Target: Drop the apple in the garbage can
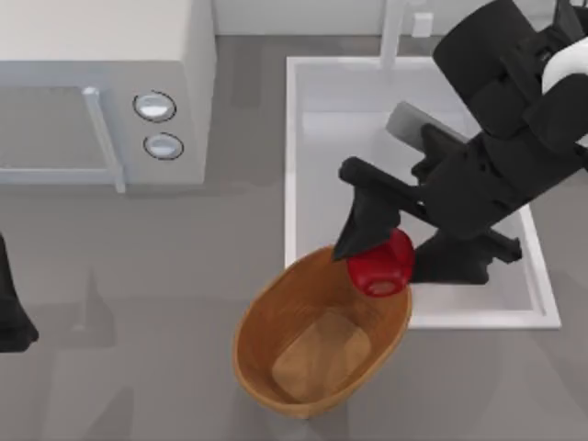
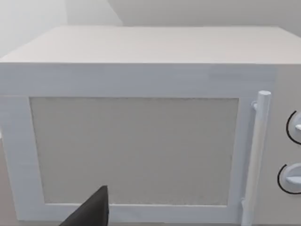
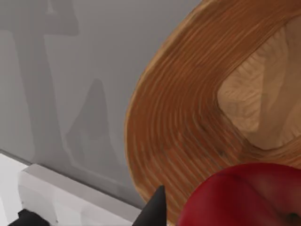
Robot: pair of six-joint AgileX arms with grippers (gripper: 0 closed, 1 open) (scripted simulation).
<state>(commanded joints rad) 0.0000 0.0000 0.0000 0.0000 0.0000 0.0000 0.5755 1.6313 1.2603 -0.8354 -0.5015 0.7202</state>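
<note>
While the right gripper [image 1: 386,253] hangs over the garbage can's far rim, its two fingers are clamped on the apple [image 1: 381,265].

Below and just inward of the fingers lies the garbage can [image 1: 266,322], an oval bin whose long axis runs diagonally from beneath the gripper away toward the table's near left; its pale flat bottom sits open and unobstructed. Right behind the gripper, the white sink [image 1: 292,165] edge nearly meets the bin's rim. Bare grey table spreads wide beyond the bin's left wall. The apple is round, showing no clear pointing direction. The left gripper [image 1: 14,317] is parked well away at the table's left edge, facing the microwave [image 2: 141,141]; I cannot tell whether its fingers are apart.
</note>
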